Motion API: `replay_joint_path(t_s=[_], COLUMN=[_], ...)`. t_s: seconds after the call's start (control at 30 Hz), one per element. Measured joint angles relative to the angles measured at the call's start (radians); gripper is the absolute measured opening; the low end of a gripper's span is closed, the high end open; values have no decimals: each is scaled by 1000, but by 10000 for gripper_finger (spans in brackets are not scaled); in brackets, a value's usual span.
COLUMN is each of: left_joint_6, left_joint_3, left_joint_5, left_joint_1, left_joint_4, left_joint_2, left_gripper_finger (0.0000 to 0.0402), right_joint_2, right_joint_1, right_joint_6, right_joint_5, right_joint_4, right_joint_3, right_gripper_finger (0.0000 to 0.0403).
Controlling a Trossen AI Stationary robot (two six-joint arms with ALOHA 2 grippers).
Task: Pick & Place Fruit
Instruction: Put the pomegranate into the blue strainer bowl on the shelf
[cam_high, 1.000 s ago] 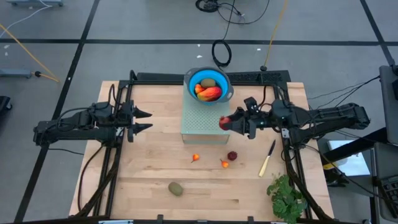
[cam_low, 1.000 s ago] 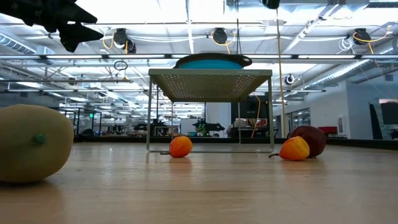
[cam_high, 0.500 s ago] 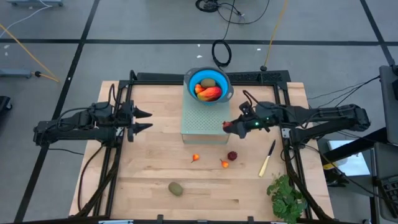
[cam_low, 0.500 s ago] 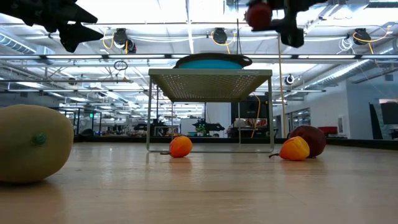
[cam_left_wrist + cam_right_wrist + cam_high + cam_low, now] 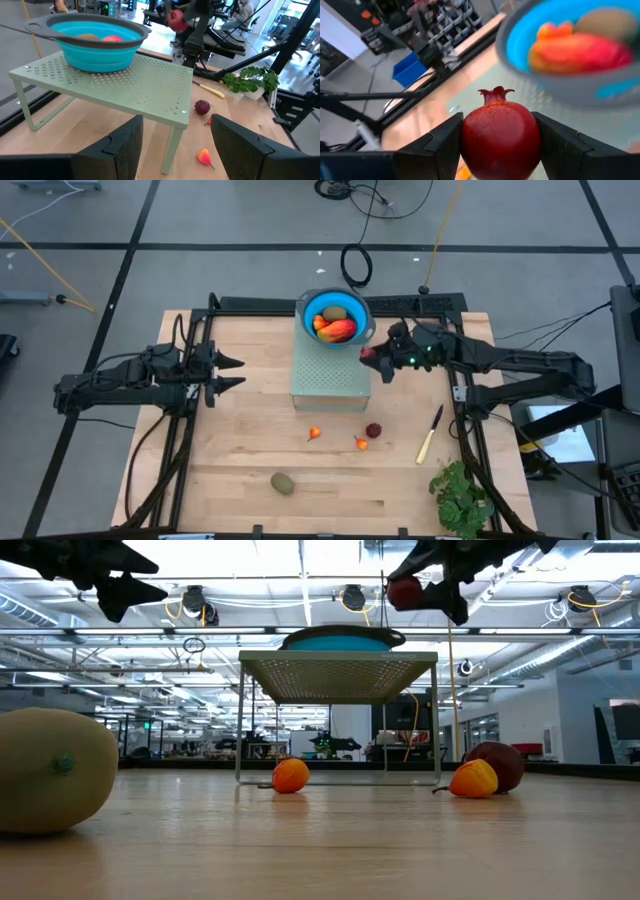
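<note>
Pinched between the fingers of the right gripper is a dark red pomegranate, held at its widest part with the crown pointing away from the wrist. It is judged to be a light, stiff, smooth toy, so a hold across the middle should be kept or it may slip. In the high view it is seen right of centre, just beside the blue bowl on the green shelf. The right arm is stretched from the right edge, raised. The left gripper waits at centre left, fingers spread, probably idle.
</note>
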Motion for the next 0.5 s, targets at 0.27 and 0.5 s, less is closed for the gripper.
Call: replay_joint_path(t_s=[0.27, 0.5], left_joint_6=[2, 2], left_joint_3=[0, 0], left_joint_5=[-57, -100], left_joint_1=[0, 0], left_joint_4=[0, 0], left_joint_2=[0, 0], left_gripper_finger=[235, 235], right_joint_2=[0, 12], right_joint_1=[-132, -222], right_joint_6=[-116, -187], right_joint_5=[-5, -7], right_joint_4=[0, -5], right_joint_3=[78, 125], right_gripper_finger=[215, 215])
